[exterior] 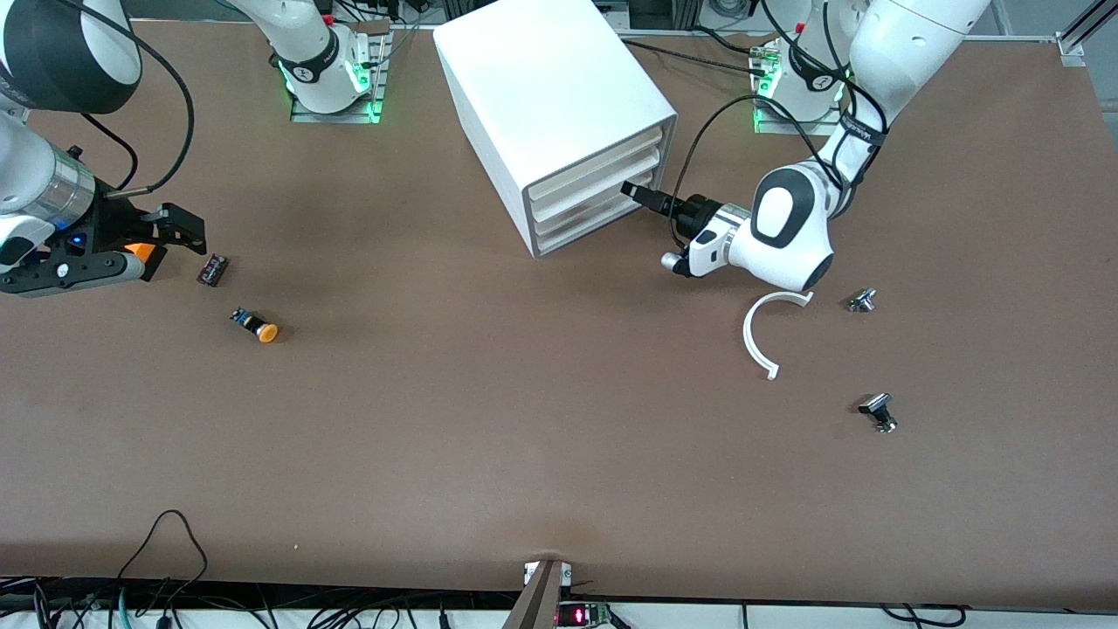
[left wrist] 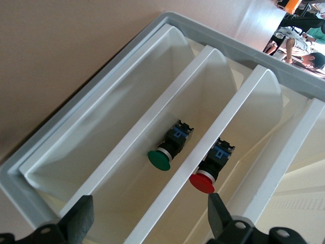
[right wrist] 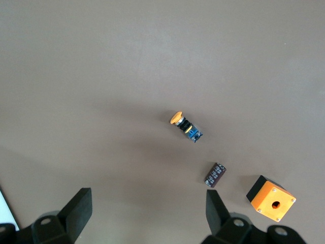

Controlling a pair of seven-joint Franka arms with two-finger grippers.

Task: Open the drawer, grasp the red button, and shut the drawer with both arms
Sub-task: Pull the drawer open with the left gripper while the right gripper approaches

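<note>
Left end effector at drawer, no readable writing.

**What the views are hiding**

In the front view the cabinet is concealing its drawers' insides, so the red button is showing only in the left wrist view. The orange box is lying mostly under the right gripper. The picture's edge is cutting off the right arm, and both wrist views are cropping their own fingers
</note>
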